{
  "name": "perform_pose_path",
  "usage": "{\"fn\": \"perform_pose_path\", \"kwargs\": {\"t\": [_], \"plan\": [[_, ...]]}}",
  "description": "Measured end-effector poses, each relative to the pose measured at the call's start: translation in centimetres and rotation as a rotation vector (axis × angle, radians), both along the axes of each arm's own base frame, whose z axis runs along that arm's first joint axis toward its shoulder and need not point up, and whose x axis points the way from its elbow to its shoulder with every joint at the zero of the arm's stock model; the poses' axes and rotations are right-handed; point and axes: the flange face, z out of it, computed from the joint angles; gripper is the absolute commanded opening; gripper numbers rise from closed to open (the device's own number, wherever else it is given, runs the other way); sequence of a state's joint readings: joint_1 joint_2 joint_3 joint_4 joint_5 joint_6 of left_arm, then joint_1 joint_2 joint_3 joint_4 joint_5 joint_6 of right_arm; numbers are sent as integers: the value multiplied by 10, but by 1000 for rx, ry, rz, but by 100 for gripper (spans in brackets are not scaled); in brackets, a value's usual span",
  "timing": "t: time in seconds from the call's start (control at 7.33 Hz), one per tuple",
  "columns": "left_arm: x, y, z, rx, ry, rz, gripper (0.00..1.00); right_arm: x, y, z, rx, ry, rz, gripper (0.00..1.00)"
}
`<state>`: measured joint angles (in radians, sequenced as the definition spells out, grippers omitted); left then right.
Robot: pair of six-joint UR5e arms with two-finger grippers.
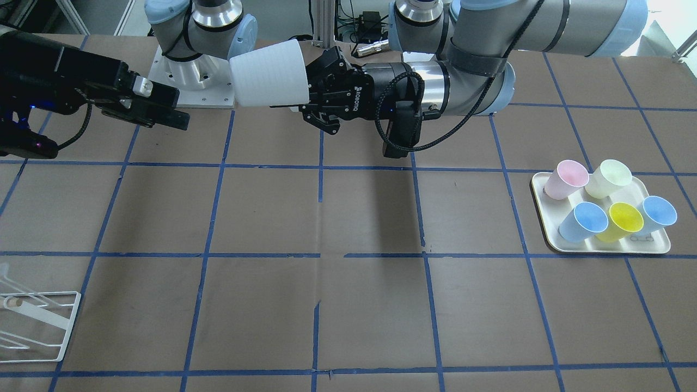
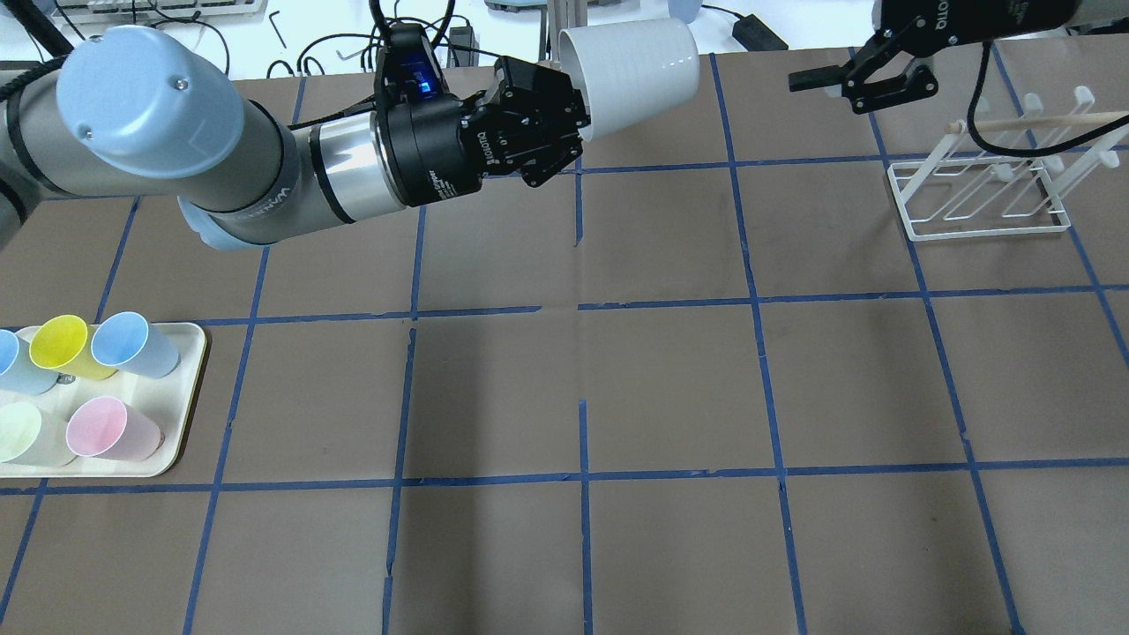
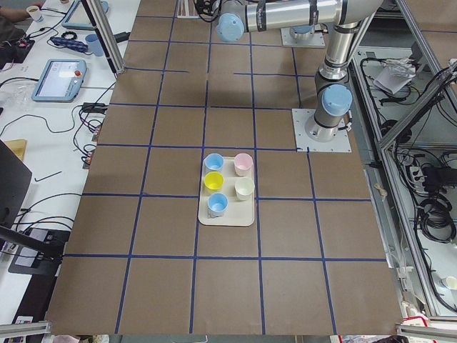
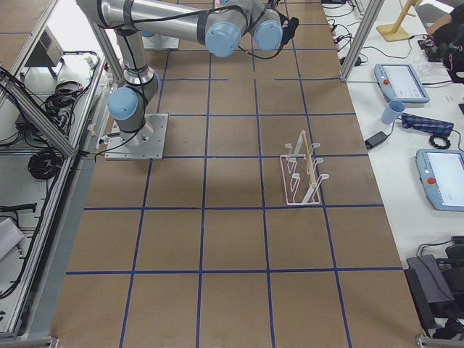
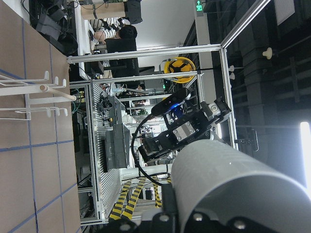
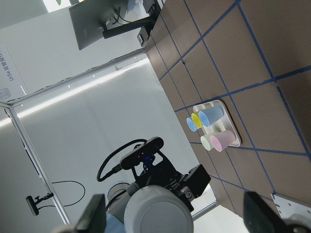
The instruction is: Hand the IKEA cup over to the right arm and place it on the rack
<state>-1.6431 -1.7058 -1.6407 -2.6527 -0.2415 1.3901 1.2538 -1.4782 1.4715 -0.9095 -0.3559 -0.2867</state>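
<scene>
Left gripper (image 1: 318, 87) is clamped on the mouth end of the cup (image 1: 267, 73) and holds it in the air on its side. The cup's long axis is level, with the base pointing at the right gripper (image 1: 179, 108). That gripper's jaws stand apart, and a clear gap separates it from the cup. The rack (image 1: 32, 326) stands on that same side, well apart from the cup.

From overhead the line-up is the same. The right gripper hangs near the rack, so it is the nearer arm for placing. The hand-over likely calls for it to close in along the cup's axis.

The left wrist camera looks down the cup's wall to the right gripper beyond, roughly on that axis.

The right wrist camera adds what the others cannot show: the cup's round base sits between its two blurred fingers (image 6: 95, 213), somewhat nearer one of them. The tray (image 6: 233, 138) of other cups lies far behind.

The side views show neither gripper clearly.
</scene>
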Motion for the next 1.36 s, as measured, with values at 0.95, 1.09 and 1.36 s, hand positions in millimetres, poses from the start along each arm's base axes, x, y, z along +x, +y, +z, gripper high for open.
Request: {"fn": "perform_pose_path", "kwargs": {"t": [0.95, 1.09, 1.36], "plan": [[-14, 11, -2, -6, 3, -24, 13, 24, 24, 2, 28, 2, 35, 100], [-14, 12, -3, -6, 3, -24, 13, 27, 32, 3, 42, -2, 35, 100], [-14, 12, -6, -13, 4, -23, 14, 33, 48, 10, 62, -7, 34, 100]]}}
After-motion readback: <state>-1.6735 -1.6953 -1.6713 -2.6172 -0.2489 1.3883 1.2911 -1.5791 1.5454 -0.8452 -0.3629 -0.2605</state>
